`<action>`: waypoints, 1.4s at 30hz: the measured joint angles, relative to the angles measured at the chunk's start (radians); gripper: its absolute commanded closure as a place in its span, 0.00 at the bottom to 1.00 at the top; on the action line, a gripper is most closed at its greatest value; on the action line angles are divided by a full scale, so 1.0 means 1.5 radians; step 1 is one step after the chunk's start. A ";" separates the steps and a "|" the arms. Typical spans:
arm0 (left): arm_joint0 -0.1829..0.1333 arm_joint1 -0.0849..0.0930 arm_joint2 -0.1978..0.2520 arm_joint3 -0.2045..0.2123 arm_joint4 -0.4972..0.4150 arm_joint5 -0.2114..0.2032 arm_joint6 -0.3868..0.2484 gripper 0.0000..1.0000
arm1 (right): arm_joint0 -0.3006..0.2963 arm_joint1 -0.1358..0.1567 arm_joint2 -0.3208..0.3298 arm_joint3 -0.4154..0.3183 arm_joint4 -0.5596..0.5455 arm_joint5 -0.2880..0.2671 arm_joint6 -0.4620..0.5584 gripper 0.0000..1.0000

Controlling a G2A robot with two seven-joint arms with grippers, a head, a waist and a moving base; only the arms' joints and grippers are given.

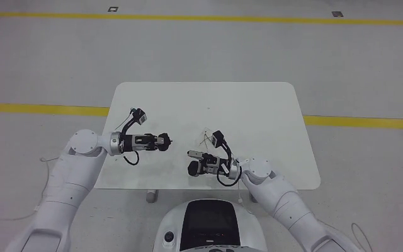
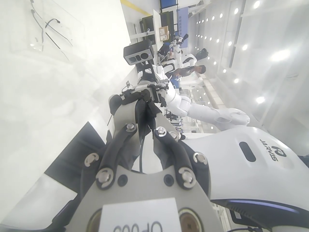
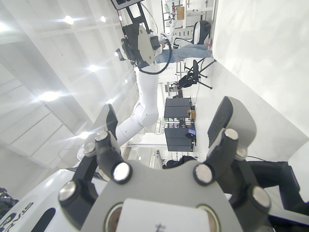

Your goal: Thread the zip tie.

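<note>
- The left jaws are closed tight on a thin black strap, which I take to be the zip tie (image 2: 141, 146). Its tail runs back from the pads toward the palm.
- The right jaws are spread wide and hold nothing. They sit just in front of the left jaws, facing them, both above the near part of the worktop (image 1: 264, 107).
- Spare ties (image 2: 48, 28) lie loose on a clear sheet (image 2: 74, 22) on the worktop, right beside the right wrist camera in the top view.
- Risk: the strap is slim and flexible, so its free end may droop or swing off line and miss the head slot.
- Risk: if the right jaws close off-centre, they could knock the tie askew or pull it out of the left pads.
- Risk: I cannot tell where the tie's head is, so a wrong guess about its facing would jam the threading.
- The left wrist view makes out the strap and the pinch on it, while the top view gives just a sliver at that tip.
- The right wrist view shows the wide gap between its pads (image 3: 221, 118) plainly, and the top view gives how the two arms line up.
</note>
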 measured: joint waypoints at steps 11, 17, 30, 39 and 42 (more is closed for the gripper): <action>-0.008 0.013 0.053 0.027 -0.031 -0.001 -0.010 1.00 | 0.000 0.000 0.000 0.000 0.000 0.000 0.000 0.00; -0.010 0.014 0.054 0.031 -0.037 -0.001 -0.010 1.00 | 0.000 0.000 0.000 0.000 0.000 0.000 0.000 0.00; -0.009 0.014 0.054 0.031 -0.037 -0.001 -0.010 1.00 | 0.000 0.000 0.000 0.000 0.000 0.000 0.000 0.00; -0.009 0.014 0.054 0.031 -0.037 -0.001 -0.010 1.00 | 0.000 0.000 0.000 0.000 0.000 0.000 0.000 0.00; -0.009 0.014 0.054 0.031 -0.037 -0.001 -0.010 1.00 | 0.000 0.000 0.000 -0.001 -0.001 0.001 -0.001 0.00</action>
